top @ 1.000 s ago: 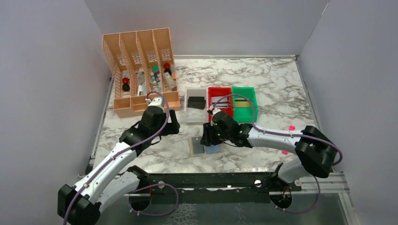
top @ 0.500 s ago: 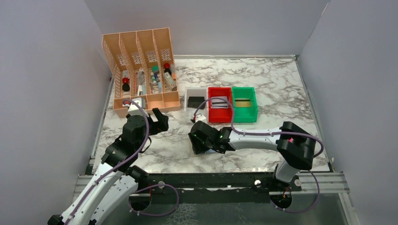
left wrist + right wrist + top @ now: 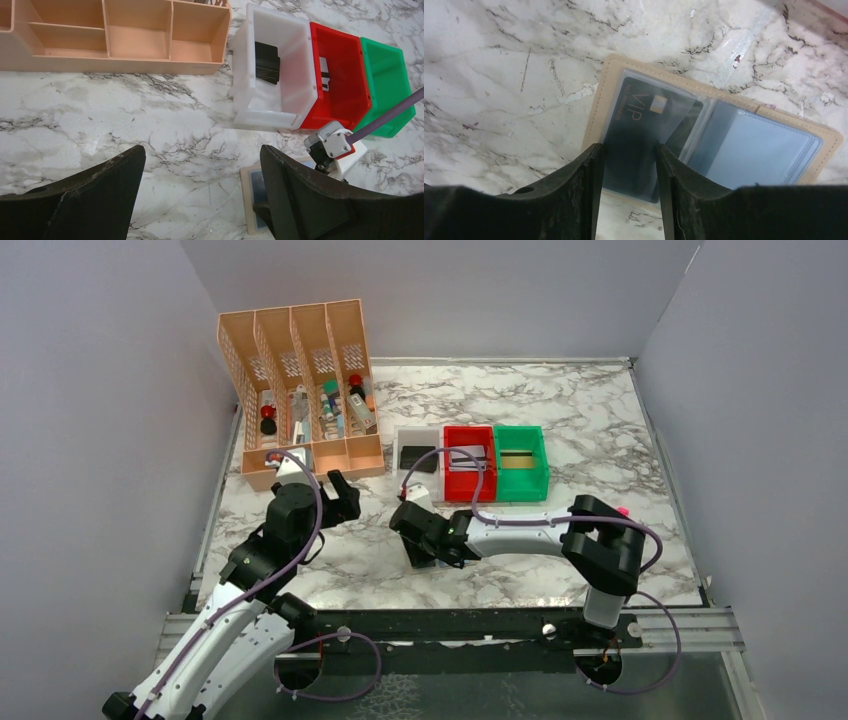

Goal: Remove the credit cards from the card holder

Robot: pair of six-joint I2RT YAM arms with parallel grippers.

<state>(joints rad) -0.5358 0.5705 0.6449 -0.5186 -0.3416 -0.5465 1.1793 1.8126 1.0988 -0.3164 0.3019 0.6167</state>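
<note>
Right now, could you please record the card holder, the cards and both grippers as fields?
Card holder: open flat on the marble, beneath the right gripper
In holder: one dark VIP card; other pocket looks empty
Bins: black card in white bin, grey card in red bin, striped card in green bin
Left gripper: open, over bare marble
Right gripper: open, over the VIP card

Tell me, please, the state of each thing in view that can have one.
Tan-bordered blue-grey bifold card holder: open flat, one pocket filled.
Dark VIP credit card: inside holder's pocket.
White plastic bin: holds black card.
Red plastic bin: holds silver-grey card.
Green plastic bin: holds gold-striped card.
Left gripper: open, empty.
Right gripper: open over VIP card.
</note>
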